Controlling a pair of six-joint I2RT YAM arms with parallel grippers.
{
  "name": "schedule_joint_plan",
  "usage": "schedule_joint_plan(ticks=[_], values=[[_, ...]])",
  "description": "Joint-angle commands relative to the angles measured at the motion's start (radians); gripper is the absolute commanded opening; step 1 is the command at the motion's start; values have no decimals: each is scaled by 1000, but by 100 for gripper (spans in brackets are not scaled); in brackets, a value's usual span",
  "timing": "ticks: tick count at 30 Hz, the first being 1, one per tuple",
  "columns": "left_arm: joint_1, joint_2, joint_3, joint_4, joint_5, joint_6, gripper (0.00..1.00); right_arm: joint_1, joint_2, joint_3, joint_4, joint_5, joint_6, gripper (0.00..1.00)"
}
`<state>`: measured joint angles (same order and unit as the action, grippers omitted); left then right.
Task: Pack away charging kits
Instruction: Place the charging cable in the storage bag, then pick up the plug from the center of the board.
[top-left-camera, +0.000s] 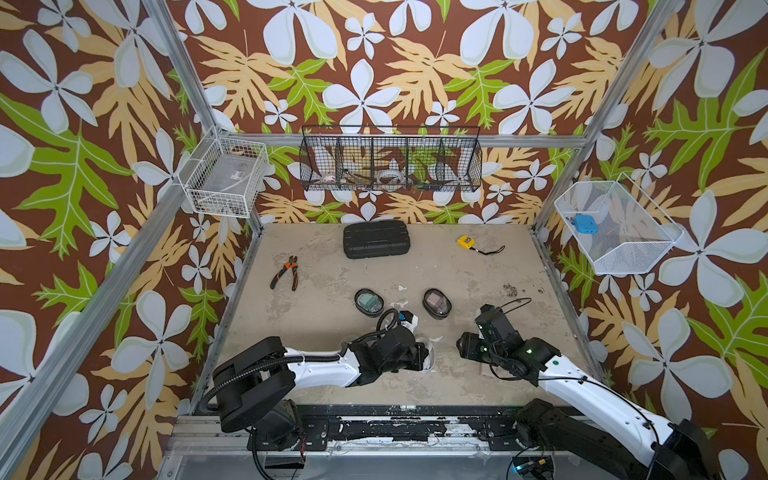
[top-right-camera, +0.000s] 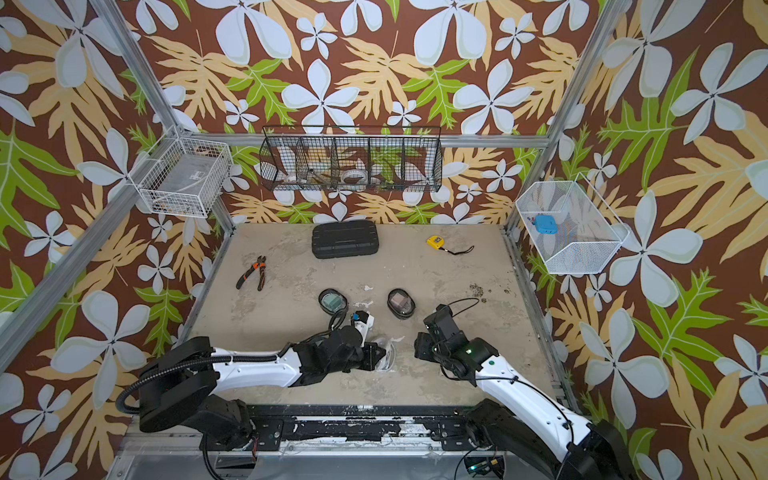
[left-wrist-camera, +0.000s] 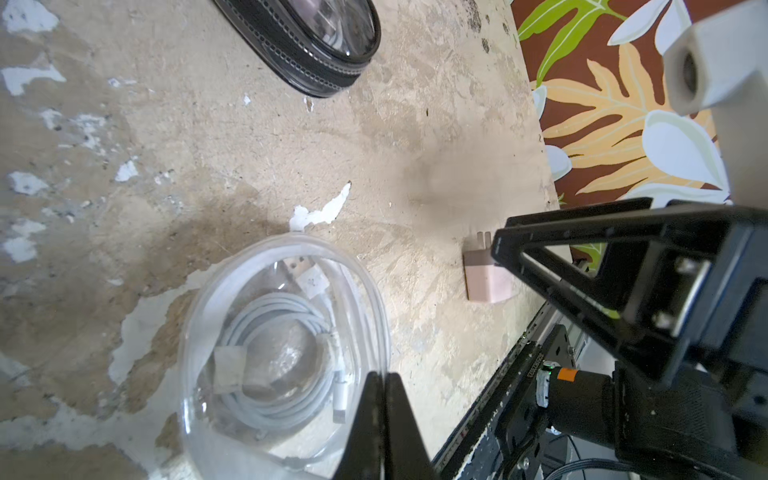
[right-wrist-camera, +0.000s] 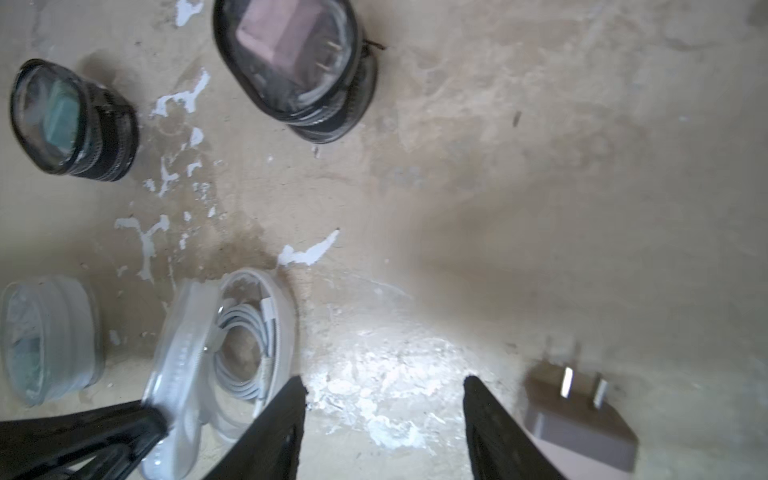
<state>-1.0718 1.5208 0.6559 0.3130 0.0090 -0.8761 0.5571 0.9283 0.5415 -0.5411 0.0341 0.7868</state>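
At the left of the bench (top-left-camera: 324, 266), orange-handled pliers (top-left-camera: 286, 272) lie well apart from the kits. Near the middle sit 2 closed oval cases: the left black-rimmed case (top-left-camera: 368, 300) shows a teal plug through its window, and the right black-rimmed case (top-left-camera: 437, 303) shows a dusty-pink one.

Nearer the front, the left end effector (left-wrist-camera: 380, 390) has its jaws pressed together on the edge of a clear oval case (left-wrist-camera: 282, 332). This case lies on the bench, apparently open, with a coiled white cable (left-wrist-camera: 274, 374) inside. The right wrist view shows a second clear case (right-wrist-camera: 45, 336) just beside it — closed, with something teal inside.

To the right, a loose pink plug (right-wrist-camera: 582, 424) rests on the bench with its prongs showing. It is just beside the right end effector (right-wrist-camera: 384, 379) — whose jaws stand well apart with nothing between them.
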Motion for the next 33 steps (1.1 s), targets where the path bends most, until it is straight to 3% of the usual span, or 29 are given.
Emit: schedule_joint_plan(ticks=[1, 2, 3, 4, 11, 17, 26, 28, 33], values=[[0, -7, -14, 31, 26, 26, 0, -14, -10, -19, -107, 101, 52, 68], [1, -9, -21, 42, 39, 26, 0, -14, -7, -21, -115, 103, 64, 74], [1, -16, -29, 54, 48, 24, 0, -14, 0, -20, -125, 108, 75, 90], [1, -23, -37, 67, 57, 23, 0, -12, 5, -17, -139, 124, 80, 95], [0, -91, -68, 69, 70, 51, 0, -13, 79, -37, -134, 147, 106, 93], [1, -109, -68, 69, 77, 60, 0, -11, 153, -72, -66, 79, 105, 77], [0, -84, -64, 69, 81, 51, 0, -12, 153, -70, -48, 78, 75, 32], [0, -69, -58, 70, 78, 48, 0, -12, 139, -57, -43, 56, 63, 25], [0, -29, -50, 102, 88, 25, 0, 0, 96, 19, -46, -31, 45, 24]])
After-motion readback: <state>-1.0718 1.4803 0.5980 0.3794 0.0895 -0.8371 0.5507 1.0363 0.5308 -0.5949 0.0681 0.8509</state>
